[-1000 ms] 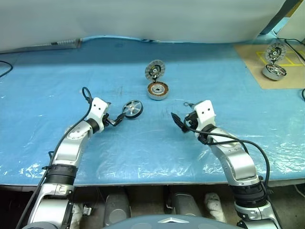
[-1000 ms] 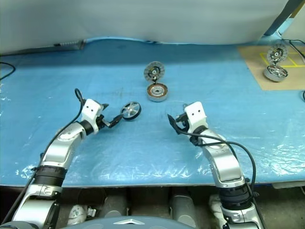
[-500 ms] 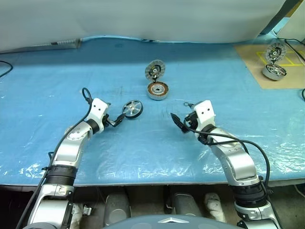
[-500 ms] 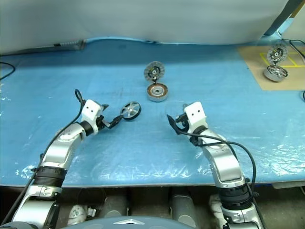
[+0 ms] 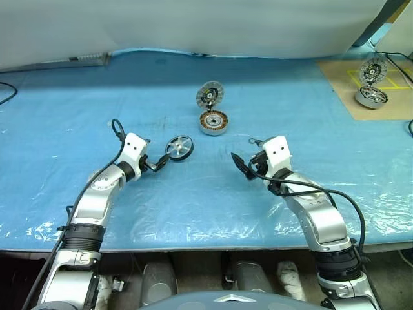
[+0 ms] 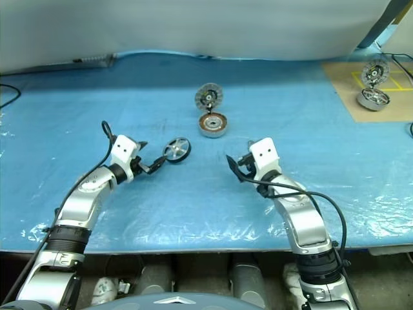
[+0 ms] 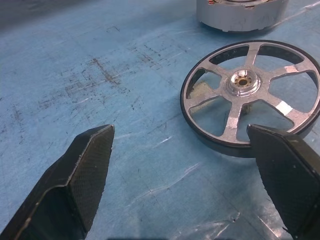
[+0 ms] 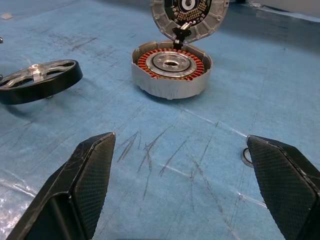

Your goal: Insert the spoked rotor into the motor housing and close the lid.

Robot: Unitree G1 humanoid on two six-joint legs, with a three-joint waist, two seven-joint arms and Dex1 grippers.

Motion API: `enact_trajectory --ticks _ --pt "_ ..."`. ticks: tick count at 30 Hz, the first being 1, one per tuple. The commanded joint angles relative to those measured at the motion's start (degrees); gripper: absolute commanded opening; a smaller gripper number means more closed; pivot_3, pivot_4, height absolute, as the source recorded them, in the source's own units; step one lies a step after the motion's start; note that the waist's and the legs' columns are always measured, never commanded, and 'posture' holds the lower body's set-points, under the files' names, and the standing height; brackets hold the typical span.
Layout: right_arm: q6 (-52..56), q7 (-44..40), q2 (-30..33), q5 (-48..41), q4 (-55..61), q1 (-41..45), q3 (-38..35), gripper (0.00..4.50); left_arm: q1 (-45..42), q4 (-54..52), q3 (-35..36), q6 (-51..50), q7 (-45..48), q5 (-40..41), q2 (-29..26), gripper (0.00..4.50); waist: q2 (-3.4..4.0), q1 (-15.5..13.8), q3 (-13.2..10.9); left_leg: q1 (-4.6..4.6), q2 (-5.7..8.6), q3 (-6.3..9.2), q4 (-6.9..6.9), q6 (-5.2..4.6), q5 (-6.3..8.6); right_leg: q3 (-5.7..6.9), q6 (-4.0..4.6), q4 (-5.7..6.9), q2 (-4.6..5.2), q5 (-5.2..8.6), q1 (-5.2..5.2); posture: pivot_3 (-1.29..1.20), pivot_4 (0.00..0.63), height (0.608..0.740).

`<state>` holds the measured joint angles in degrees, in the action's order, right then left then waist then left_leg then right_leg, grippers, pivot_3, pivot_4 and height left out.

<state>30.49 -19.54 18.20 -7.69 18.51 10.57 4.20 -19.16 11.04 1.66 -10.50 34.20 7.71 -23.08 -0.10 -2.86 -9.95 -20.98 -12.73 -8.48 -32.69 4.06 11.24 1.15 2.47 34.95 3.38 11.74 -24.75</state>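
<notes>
Table [image 5: 77, 97]: covered by blue plastic sheet; most of the head views is taken up by it.
Cardboard sheet [image 5: 335, 84]: seen at the upper right of the frame; a second silver motor unit [image 5: 371, 97] is set on it, well apart from the work.
Left gripper [image 5: 162, 160]: found left of centre, pointed toward the frame's right. Fingers are spread wide, nothing is clamped.
Right gripper [image 5: 244, 161]: found right of centre, pointed toward the frame's left. Fingers are spread wide, nothing is held.
Motor housing [image 5: 213, 122]: placed upper centre of the frame, open side up, copper windings exposed. In the right wrist view it is seen ahead of the fingers, between their lines, well apart from both pads.
Lid [image 5: 210, 94]: stood upright on its hinge just behind the housing, striped face shown toward the camera.
Spoked rotor [image 5: 179, 147]: laid flat on the sheet, lower left of the housing, just beyond the left fingertips. In the left wrist view its rim is overlapped by one fingertip [image 7: 280, 165]; contact cannot be told. The other fingertip [image 7: 95, 150] is kept well clear.
</notes>
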Motion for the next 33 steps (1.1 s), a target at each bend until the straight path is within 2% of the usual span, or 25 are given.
enact_trajectory --ticks 1,33 --pt "-1.57 0.44 -0.20 0.57 2.63 0.45 -0.07 4.43 -0.86 -1.05 0.03 1.10 0.14 -0.01 -0.42 4.50 0.00 0.00 0.00 0.00 0.00 0.00 0.00 0.00 0.00 0.00 0.00 0.00 0.00 0.00 0.00 0.00 0.150 0.740" --pt "-2.79 0.30 0.46 1.11 1.72 0.87 -0.65 4.43 -2.17 1.24 -0.34 2.70 0.09 0.26 0.25 4.50 0.00 0.01 0.00 0.00 0.00 0.00 0.00 0.00 0.00 0.00 0.00 0.00 0.00 0.00 0.00 0.00 0.150 0.740"
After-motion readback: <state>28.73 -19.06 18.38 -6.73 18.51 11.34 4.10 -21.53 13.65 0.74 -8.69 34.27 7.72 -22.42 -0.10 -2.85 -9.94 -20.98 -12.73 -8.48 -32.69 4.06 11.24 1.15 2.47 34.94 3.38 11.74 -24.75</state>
